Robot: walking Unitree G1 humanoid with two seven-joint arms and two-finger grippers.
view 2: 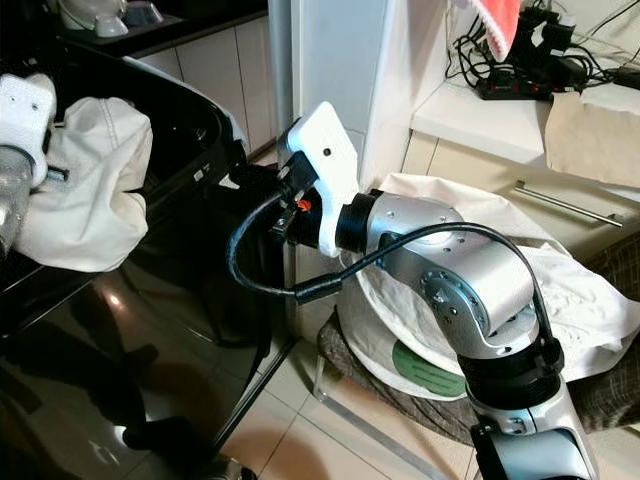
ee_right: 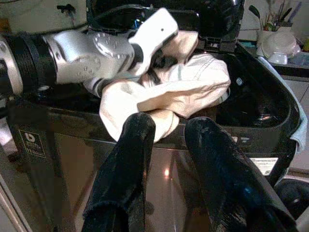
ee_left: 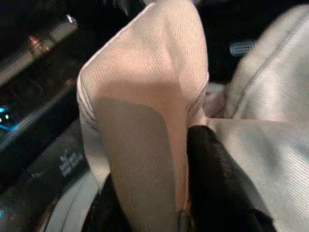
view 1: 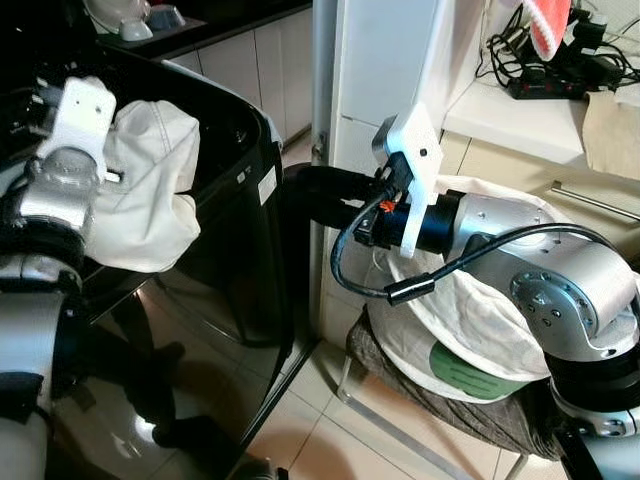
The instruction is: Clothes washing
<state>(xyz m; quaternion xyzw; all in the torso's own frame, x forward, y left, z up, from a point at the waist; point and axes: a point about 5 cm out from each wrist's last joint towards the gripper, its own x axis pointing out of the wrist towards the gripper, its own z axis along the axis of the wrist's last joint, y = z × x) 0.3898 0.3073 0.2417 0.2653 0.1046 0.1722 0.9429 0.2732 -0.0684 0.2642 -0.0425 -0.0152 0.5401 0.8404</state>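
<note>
A white garment (view 1: 150,190) hangs over the rim of the black top-loading washing machine (view 1: 235,260), partly inside the open tub. My left gripper (ee_right: 159,65) is shut on a fold of this garment (ee_left: 145,96), with one black finger (ee_left: 217,179) pressed against the cloth. My right gripper (view 1: 298,195) reaches toward the machine's right side, level with its rim. Its two fingers (ee_right: 125,169) stand open with nothing between them, pointing at the garment (ee_right: 183,87).
A pile of white laundry (view 1: 470,330) lies on a stool with a dark cover, under my right arm. A white cabinet (view 1: 380,60) stands right beside the machine. A shelf with a power strip and cables (view 1: 540,85) is at the back right. Tiled floor (view 1: 320,430) lies below.
</note>
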